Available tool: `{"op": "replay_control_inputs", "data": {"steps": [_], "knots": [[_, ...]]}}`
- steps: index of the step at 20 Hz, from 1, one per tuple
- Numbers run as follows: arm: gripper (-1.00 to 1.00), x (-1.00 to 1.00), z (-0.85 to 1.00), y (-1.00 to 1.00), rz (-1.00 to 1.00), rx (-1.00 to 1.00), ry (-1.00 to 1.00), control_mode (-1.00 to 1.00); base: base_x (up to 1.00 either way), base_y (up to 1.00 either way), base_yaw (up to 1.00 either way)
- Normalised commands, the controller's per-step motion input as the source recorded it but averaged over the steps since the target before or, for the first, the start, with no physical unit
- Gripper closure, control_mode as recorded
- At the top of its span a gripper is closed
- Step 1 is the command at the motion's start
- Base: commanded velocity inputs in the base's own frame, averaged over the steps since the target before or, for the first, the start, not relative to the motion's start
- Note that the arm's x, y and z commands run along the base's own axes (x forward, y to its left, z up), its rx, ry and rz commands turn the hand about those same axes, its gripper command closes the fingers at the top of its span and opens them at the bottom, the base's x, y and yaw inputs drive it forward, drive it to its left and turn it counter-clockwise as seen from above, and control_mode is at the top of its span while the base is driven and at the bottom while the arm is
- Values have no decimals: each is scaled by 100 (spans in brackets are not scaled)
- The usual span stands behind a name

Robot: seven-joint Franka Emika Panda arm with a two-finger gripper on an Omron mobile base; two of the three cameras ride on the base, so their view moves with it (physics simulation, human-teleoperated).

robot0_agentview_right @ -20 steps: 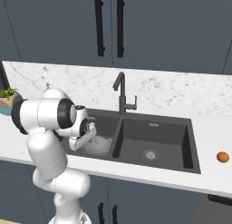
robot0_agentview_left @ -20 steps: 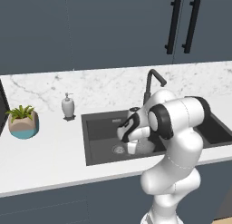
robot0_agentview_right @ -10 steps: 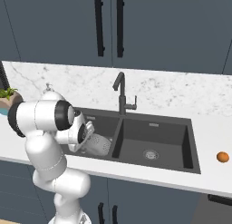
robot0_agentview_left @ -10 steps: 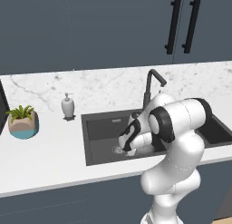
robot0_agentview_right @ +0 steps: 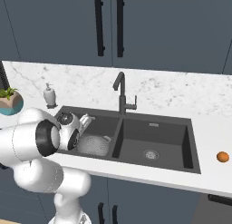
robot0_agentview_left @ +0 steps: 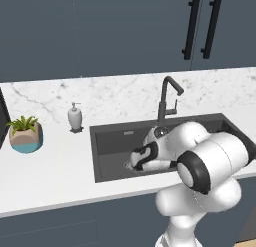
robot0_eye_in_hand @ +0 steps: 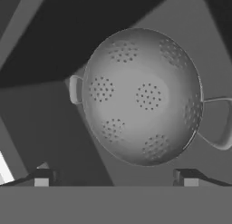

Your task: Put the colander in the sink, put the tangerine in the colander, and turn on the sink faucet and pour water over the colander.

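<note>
Hovering wide open and empty over the colander (robot0_eye_in_hand: 142, 97) at left-centre, gripper (robot0_eye_in_hand: 115, 177) well apart from tangerine (robot0_agentview_right: 222, 157) at far right.

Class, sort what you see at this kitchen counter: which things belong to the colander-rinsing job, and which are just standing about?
Job:
colander, lying in the sink's left basin
sink
tangerine, on the counter right of the sink
sink faucet
gripper, open above the colander

Standing about:
soap dispenser
potted plant
</note>
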Motion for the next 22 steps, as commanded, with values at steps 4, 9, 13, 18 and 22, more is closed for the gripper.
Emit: {"op": "replay_control_inputs", "data": {"steps": [4, 9, 13, 18, 22], "knots": [[-100, -45, 61, 4, 0, 0, 8, -100, 0, 0, 0], [-100, -35, 59, 0, 1, 0, 15, -100, 0, 0, 0], [-100, -79, 15, -21, 17, -1, 13, -100, 0, 0, 0], [-100, -72, 0, -47, 37, -5, 10, -100, 0, 0, 0], [-100, -39, 0, -77, 47, 0, 0, -100, 0, 0, 0]]}}
